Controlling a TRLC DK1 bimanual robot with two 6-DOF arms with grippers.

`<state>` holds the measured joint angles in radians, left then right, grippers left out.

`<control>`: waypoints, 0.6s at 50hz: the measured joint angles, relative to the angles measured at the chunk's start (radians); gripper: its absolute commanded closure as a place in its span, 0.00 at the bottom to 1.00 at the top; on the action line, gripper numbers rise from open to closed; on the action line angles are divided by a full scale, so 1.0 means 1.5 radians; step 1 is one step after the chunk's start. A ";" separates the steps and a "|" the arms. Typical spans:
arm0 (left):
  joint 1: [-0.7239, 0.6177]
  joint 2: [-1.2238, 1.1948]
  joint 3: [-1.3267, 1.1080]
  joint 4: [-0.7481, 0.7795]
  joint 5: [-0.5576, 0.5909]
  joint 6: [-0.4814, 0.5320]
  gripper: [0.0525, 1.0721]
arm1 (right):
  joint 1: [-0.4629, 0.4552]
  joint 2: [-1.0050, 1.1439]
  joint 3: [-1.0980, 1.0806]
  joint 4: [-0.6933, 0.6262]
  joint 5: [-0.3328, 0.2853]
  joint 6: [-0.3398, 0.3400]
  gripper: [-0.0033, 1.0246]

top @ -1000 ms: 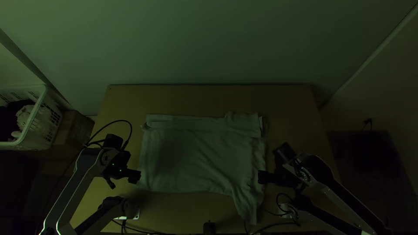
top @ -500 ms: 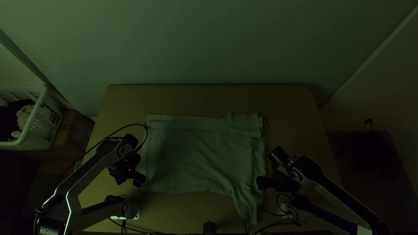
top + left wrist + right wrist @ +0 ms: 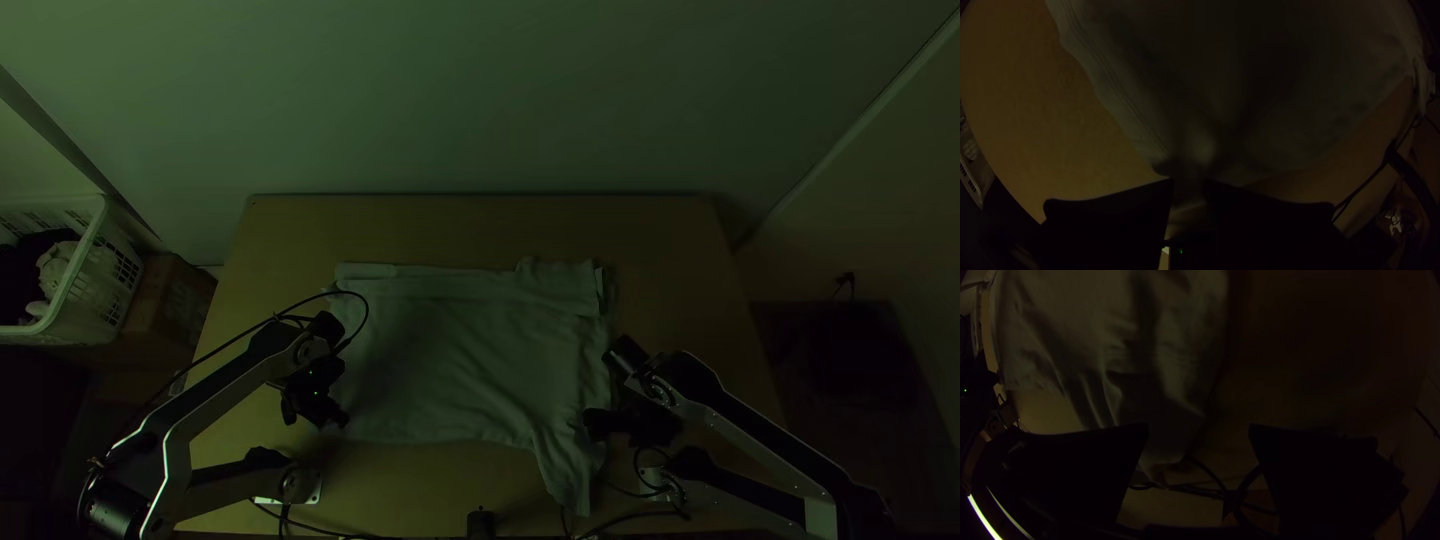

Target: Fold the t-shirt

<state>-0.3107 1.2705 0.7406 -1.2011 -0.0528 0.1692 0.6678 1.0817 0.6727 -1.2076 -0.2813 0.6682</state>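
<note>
One pale t-shirt [image 3: 450,350] lies mid-tabletop [image 3: 470,230], mostly spread, a strip doubled along its far edge, its near right part creased and jutting nearward. I count two pincers: my left pincer [image 3: 341,419] at its near left corner, clamped or not, I cannot tell; my right pincer [image 3: 590,425] gapes wide at its right side. One basket [image 3: 88,245].

I count two arms [image 3: 755,437], plus one left hand [image 3: 342,421] and one right hand [image 3: 590,424], making two. On my feed I also see one shirt [image 3: 460,360], one worktop [image 3: 470,230] and one basket [image 3: 82,262].
</note>
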 measured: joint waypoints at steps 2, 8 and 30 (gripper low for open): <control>0.000 0.003 0.000 0.000 0.003 0.000 0.97 | 0.000 0.004 -0.005 0.004 -0.001 0.000 0.16; 0.001 0.004 0.000 0.009 0.005 0.001 0.97 | 0.009 0.012 -0.008 0.011 -0.006 -0.003 0.16; 0.012 0.004 0.000 0.010 0.005 0.005 0.97 | 0.080 0.082 -0.030 0.070 -0.051 -0.008 0.30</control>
<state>-0.2924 1.2766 0.7406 -1.1858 -0.0448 0.1772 0.7883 1.2045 0.6285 -1.1027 -0.3576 0.6567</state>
